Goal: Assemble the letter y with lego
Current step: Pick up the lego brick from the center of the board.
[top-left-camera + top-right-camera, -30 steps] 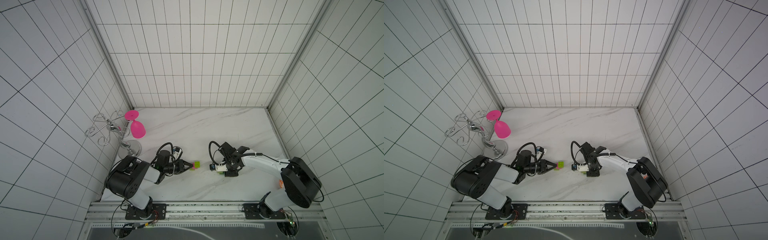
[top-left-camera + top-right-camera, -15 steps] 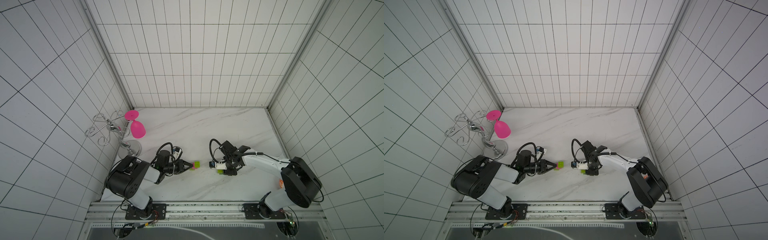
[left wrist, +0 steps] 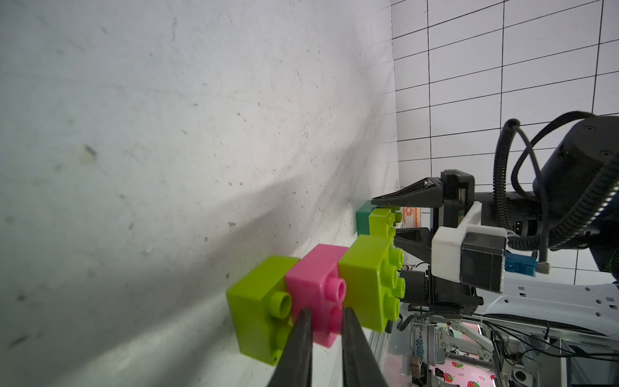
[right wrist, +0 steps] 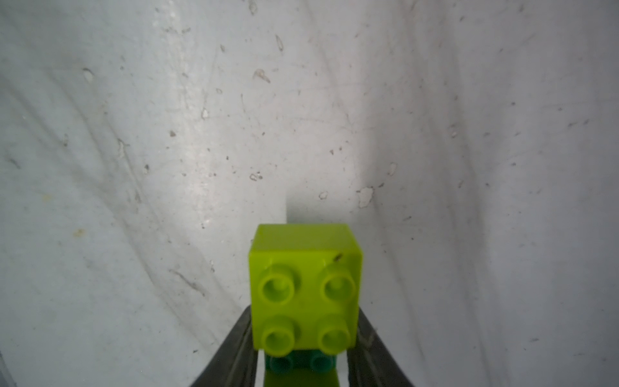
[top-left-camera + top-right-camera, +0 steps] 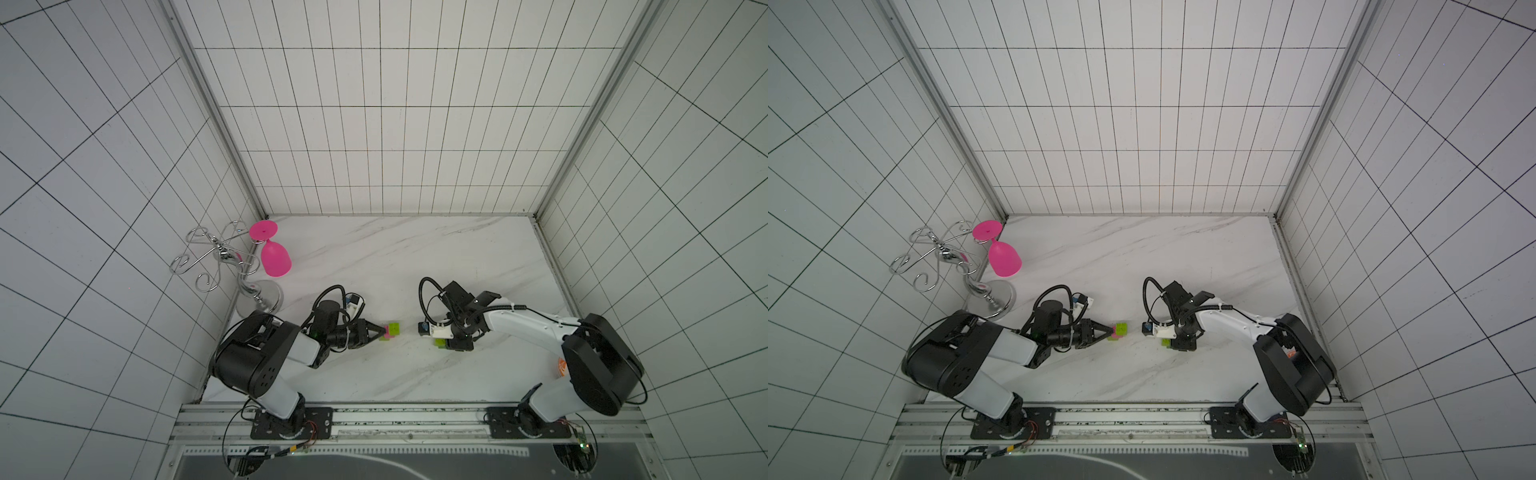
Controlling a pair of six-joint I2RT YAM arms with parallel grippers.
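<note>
A row of three joined lego bricks, lime, pink (image 3: 318, 284) and lime, lies on the table; both top views show the row (image 5: 390, 330) (image 5: 1119, 329). My left gripper (image 3: 326, 321) (image 5: 376, 332) is shut on the pink brick in the middle. To the right, a lime brick (image 4: 306, 288) (image 5: 439, 343) sits on a dark green brick (image 4: 301, 365) (image 3: 363, 217), with more lime behind it. My right gripper (image 4: 303, 335) (image 5: 1177, 343) points down, its fingers pressed on both sides of that lime brick. The two groups are a short gap apart.
A pink goblet (image 5: 275, 259) hangs on a chrome wire rack (image 5: 216, 257) at the back left, its round base (image 5: 266, 297) close behind my left arm. Tiled walls close three sides. A metal rail (image 5: 407, 419) runs along the front.
My right wrist has shifted slightly over its bricks, and the lime brick now shows beside it from above. The left arm and its brick row have stayed still.
</note>
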